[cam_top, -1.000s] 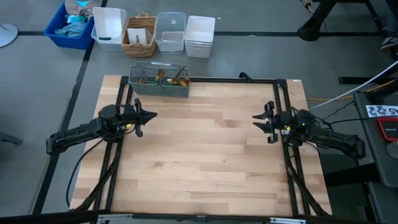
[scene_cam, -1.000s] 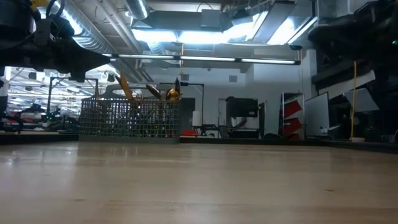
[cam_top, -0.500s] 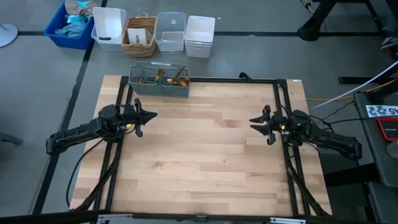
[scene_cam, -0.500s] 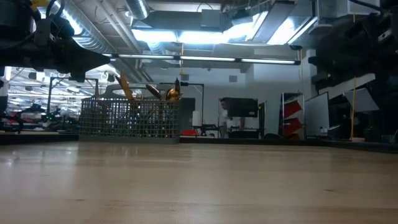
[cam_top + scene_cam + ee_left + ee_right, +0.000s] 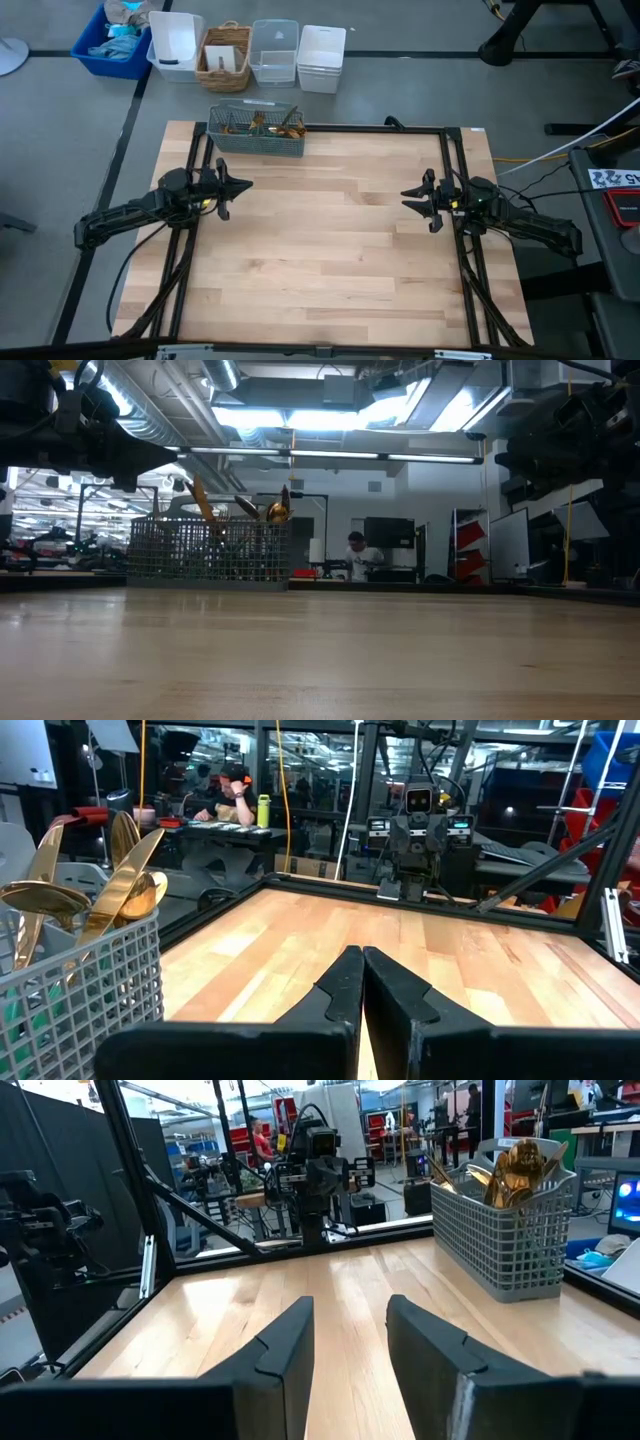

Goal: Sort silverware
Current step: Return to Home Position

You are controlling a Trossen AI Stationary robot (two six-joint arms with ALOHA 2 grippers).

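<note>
The silverware (image 5: pixel 258 124) stands handles-down in a grey mesh basket (image 5: pixel 255 138) at the table's far edge, left of centre. Gold heads stick up above the basket's rim (image 5: pixel 240 510) (image 5: pixel 90 890) (image 5: pixel 515 1170). My left gripper (image 5: pixel 244 185) hovers level over the table's left side, shut and holding nothing; its fingertips meet in the left wrist view (image 5: pixel 360 960). My right gripper (image 5: pixel 404 195) hovers level over the right side, open with nothing between its fingers (image 5: pixel 350 1320). The two grippers point at each other across the bare wood.
Beyond the far edge stand a blue bin (image 5: pixel 115 45), white bins (image 5: pixel 175 42) (image 5: pixel 322 58), a wicker basket (image 5: pixel 226 58) and a clear bin (image 5: pixel 274 52). Black frame rails (image 5: pixel 445 150) run along the table's sides. A person (image 5: pixel 355 555) sits far behind. Bare wood (image 5: pixel 320 250) lies between the arms.
My right gripper has rolled a little about its own pointing line and tipped to level, its tips edging toward the table's left, then held still. A person has come into the room behind the table in the low view.
</note>
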